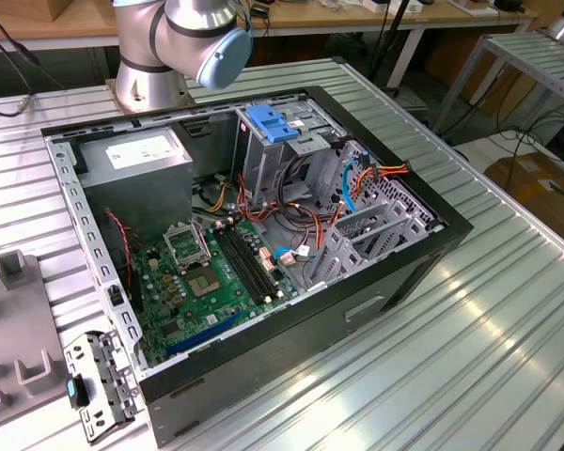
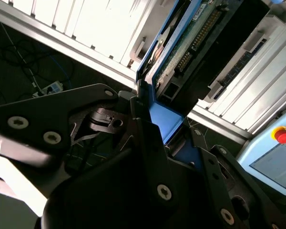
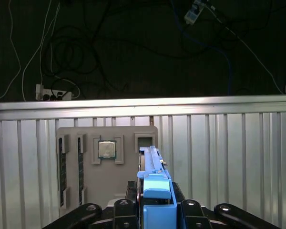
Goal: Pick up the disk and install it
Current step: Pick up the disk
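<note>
- In the first wrist view the hand (image 3: pixel 156 194) is closed tight on the disk (image 3: pixel 151 162). Its black fingers (image 3: pixel 133 202) press on either side of the blue carrier frame (image 3: pixel 156 187), with no gap showing.
- The disk is carried edge-on, clear of the desk (image 3: pixel 229 157), and points away from the hand.
- In the second wrist view the same grip shows from the side. The disk's (image 2: pixel 181 47) green circuit board faces the camera, with the blue frame running along its edge.
- Past the disk a grey tray (image 3: pixel 109 183) lies flat on the ribbed desk. It holds a processor chip (image 3: pixel 106 149) in a square pocket and memory sticks (image 3: pixel 62 160) in narrow slots.
- Beyond the desk's edge, cables (image 3: pixel 86 67) trail over the dark floor.
- In the exterior view the open computer case (image 1: pixel 291 349) lies on the desk, and the tray (image 1: pixel 19 338) is at the case's 8 o'clock.
- A small metal bracket (image 1: pixel 99 385) lies at the case's 7 o'clock, just beside its corner.
- Inside the case the motherboard (image 1: pixel 202 291) covers the floor toward 7 o'clock.
- The drive cage (image 1: pixel 282 160) stands at 12 o'clock with a blue latch (image 1: pixel 274 124) on top.
- The grey box (image 1: pixel 136 160) with a white sticker fills the 10 o'clock corner.
- The arm's base (image 1: pixel 155 56) stands on the desk at 11 o'clock, behind the case.
</note>
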`<state>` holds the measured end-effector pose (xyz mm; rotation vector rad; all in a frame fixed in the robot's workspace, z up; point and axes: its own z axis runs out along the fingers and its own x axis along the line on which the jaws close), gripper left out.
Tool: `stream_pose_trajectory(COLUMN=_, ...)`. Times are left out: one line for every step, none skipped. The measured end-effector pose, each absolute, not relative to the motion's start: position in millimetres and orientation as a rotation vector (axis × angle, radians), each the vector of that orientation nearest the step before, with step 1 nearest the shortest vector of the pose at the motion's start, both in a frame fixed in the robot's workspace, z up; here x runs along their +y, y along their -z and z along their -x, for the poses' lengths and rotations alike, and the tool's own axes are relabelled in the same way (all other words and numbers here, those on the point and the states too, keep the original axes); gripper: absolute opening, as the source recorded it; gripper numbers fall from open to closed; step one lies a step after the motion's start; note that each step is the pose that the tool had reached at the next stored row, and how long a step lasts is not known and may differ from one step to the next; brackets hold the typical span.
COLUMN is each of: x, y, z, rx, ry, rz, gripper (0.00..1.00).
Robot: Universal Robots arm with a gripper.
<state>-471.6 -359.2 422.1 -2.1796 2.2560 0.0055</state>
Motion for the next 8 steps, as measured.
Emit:
stream_pose_trajectory(x=-359.2, y=-422.4, z=471.6, rx=2.256, ry=-0.005, rz=2.18, gripper=0.37)
stream_pose_trajectory(x=-359.2, y=-422.9, z=471.7, rx=2.256, ry=-0.006, rz=2.18, gripper=0.37)
stream_pose_trajectory(x=-359.2, y=-423.3, z=471.6, rx=2.256, ry=-0.006, rz=2.18, gripper=0.37)
stream_pose_trajectory(x=-359.2, y=-424.0, z=471.6, rx=2.256, ry=-0.006, rz=2.18, gripper=0.37)
stream_pose_trajectory(x=-359.2, y=-425.1, z=471.6, rx=2.256, ry=-0.006, rz=2.18, gripper=0.37)
stream_pose_trajectory(x=-359.3, y=-425.7, z=471.6, rx=2.256, ry=-0.006, rz=2.18, gripper=0.37)
stream_pose_trajectory(x=-359.2, y=-426.2, z=471.6, rx=2.256, ry=-0.006, rz=2.18, gripper=0.37)
stream_pose_trajectory(x=-359.2, y=-426.9, z=471.6, rx=2.256, ry=-0.006, rz=2.18, gripper=0.37)
